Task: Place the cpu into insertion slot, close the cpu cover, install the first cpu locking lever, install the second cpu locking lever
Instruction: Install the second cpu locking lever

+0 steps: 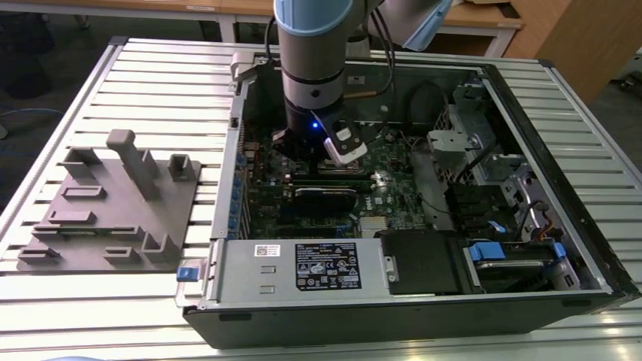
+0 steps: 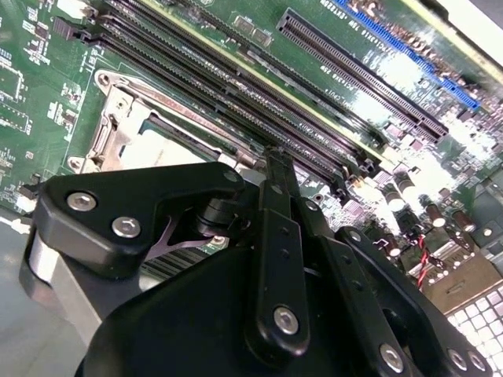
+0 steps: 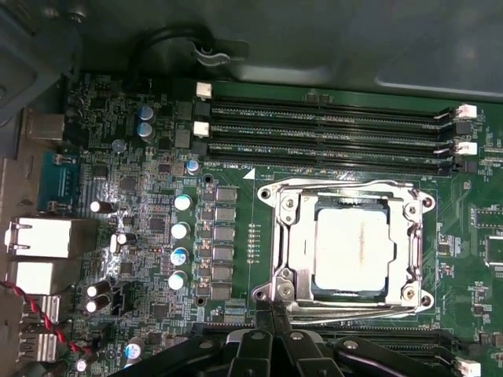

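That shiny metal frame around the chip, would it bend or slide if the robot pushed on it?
Probably stiff: the cpu cover looks like pressed metal, seemingly flat around the cpu. It likely wouldn't slide, since screws show at its corners. Its polished surface may be slippery for the fingers.

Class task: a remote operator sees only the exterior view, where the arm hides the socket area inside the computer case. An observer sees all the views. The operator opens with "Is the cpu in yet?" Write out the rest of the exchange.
Observer: Yes. In the first wrist view the cpu lies flat in the insertion slot, silver face up.
Operator: Is the cover down?
Observer: The cpu cover lies flat, framing the chip through its window.
Operator: Where is the tool?
Observer: The tool is shut, its tip just outside one corner of the cover.
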Robot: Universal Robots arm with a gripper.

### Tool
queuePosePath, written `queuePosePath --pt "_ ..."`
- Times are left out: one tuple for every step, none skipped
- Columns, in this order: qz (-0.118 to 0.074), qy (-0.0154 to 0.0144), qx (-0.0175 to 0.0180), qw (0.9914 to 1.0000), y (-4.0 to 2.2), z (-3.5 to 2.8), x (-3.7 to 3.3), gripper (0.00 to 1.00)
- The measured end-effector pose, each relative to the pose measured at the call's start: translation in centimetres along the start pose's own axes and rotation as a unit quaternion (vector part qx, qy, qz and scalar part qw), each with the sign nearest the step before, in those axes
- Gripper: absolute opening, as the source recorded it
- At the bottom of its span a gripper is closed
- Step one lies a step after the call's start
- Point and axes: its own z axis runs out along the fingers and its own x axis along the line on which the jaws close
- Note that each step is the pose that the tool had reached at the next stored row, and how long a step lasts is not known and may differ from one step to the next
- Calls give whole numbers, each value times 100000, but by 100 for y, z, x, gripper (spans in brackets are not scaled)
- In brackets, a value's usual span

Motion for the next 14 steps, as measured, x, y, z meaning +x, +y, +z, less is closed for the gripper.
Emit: queuePosePath --pt "13 -10 -185 100000 1 1 0 11" --pt "22 -14 -382 99999 0 1 0 11" --pt "37 -22 -571 99998 1 2 1 11" --pt "50 -34 -771 99997 0 4 2 11" --pt "63 -39 -964 99995 0 5 2 11" --pt "72 -48 -1129 99994 0 6 3 11" --pt "83 -58 -1294 99992 0 8 4 11" --pt "92 -64 -1459 99989 0 9 5 11" --pt "101 -65 -1590 99987 0 10 7 11" --pt "109 -74 -1708 99985 0 12 8 11" --pt "111 -79 -1772 99984 0 15 8 11" --pt "113 -83 -1808 99984 0 19 9 11" --pt "112 -79 -1827 99983 -1 22 11 11" --pt "115 -72 -1858 99983 -1 25 14 11"
